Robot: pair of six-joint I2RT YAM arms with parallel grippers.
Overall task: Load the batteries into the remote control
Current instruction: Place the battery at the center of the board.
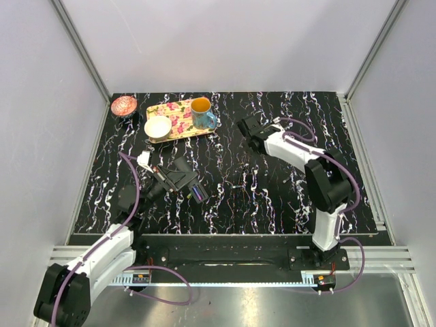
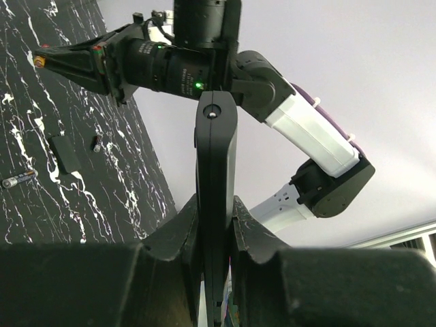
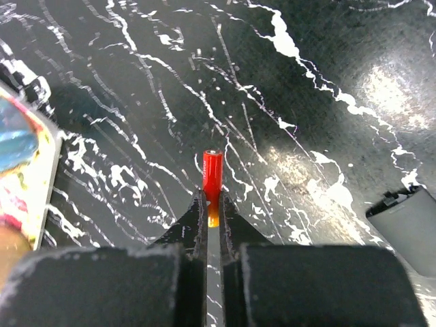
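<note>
My left gripper (image 1: 176, 180) is shut on the remote control (image 2: 216, 157), a flat black slab that it holds edge-on and raised between its jaws. A blue-purple battery (image 1: 198, 193) shows at the remote's near side; whether it sits in the recess I cannot tell. My right gripper (image 3: 212, 204) is shut on a red and orange battery (image 3: 212, 174), whose red end sticks out past the fingertips above the table. In the left wrist view another battery (image 2: 18, 179) and a smaller one (image 2: 97, 143) lie on the table beside a flat black cover (image 2: 65, 153).
A floral yellow tray (image 1: 182, 109) stands at the back left with a blue mug (image 1: 201, 112) and a white bowl (image 1: 158, 127) on it. A pink bowl (image 1: 124, 105) sits at the far left corner. The tray's edge (image 3: 24, 170) lies left of my right gripper.
</note>
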